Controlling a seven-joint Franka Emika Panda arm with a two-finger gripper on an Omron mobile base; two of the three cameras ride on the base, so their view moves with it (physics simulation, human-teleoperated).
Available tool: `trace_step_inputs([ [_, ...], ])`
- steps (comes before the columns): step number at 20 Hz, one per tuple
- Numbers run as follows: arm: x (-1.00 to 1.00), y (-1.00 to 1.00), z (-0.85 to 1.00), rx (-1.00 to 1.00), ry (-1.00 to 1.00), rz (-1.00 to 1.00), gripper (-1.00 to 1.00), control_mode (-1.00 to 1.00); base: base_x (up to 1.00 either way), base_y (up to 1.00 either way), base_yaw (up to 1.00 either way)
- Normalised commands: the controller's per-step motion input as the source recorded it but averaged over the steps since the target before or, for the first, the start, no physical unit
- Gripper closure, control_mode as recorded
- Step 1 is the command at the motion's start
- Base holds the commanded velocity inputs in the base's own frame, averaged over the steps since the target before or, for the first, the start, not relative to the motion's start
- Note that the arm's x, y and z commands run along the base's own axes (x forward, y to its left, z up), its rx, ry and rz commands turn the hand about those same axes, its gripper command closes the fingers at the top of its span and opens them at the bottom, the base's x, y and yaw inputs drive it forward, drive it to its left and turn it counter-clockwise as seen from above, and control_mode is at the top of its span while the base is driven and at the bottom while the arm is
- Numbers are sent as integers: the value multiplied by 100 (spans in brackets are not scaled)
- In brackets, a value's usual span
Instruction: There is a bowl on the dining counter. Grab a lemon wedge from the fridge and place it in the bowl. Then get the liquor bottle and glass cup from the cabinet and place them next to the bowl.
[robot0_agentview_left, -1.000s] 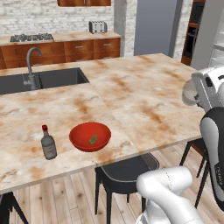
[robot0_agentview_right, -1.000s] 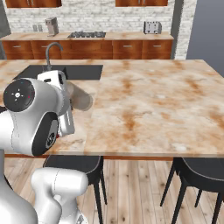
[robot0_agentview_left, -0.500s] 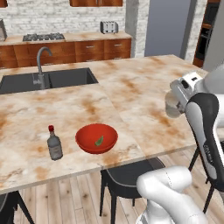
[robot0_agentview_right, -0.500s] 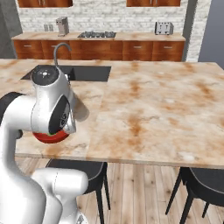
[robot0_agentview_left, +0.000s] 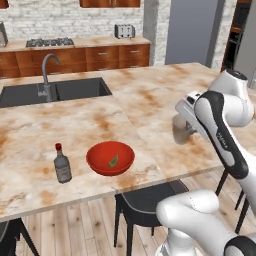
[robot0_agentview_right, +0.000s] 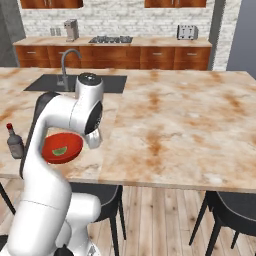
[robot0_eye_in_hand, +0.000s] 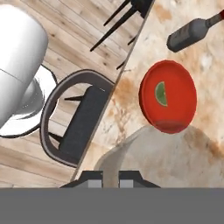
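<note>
- End effector (robot0_eye_in_hand: 110, 178) clamped on the rim of the glass cup (robot0_agentview_left: 181, 129), held above the marble tabletop (robot0_agentview_left: 150, 105), right of the bowl.
- Red bowl (robot0_agentview_left: 110, 158) sits near the tabletop's front edge; lemon wedge (robot0_eye_in_hand: 161, 93) lies inside it.
- Liquor bottle (robot0_agentview_left: 62, 163) stands upright just left of the bowl, apart from it.

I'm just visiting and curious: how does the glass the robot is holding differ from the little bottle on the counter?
The glass cup is clear, wide and open-topped; the liquor bottle is grey, narrow and red-capped. The cup is clamped in the gripper and seems to hang above the counter, to the right of the red bowl; the bottle stands free and upright on the counter, left of the bowl. Only the cup looks see-through, and both are near the bowl, which holds the lemon wedge.
</note>
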Motion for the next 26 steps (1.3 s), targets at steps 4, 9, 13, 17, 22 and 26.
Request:
trace_step_inputs([
  [4,61,1,-55,7,23,20,100,-100,0,0,0],
  [9,58,8,-48,1,34,14,100,-100,0,0,0],
  [13,49,10,-53,3,11,16,100,-100,0,0,0],
  [17,13,12,-64,3,-4,10,100,-100,0,0,0],
  [22,18,16,-59,1,-9,5,100,-100,0,0,0],
  [26,41,15,-43,3,-1,5,100,-100,0,0,0],
])
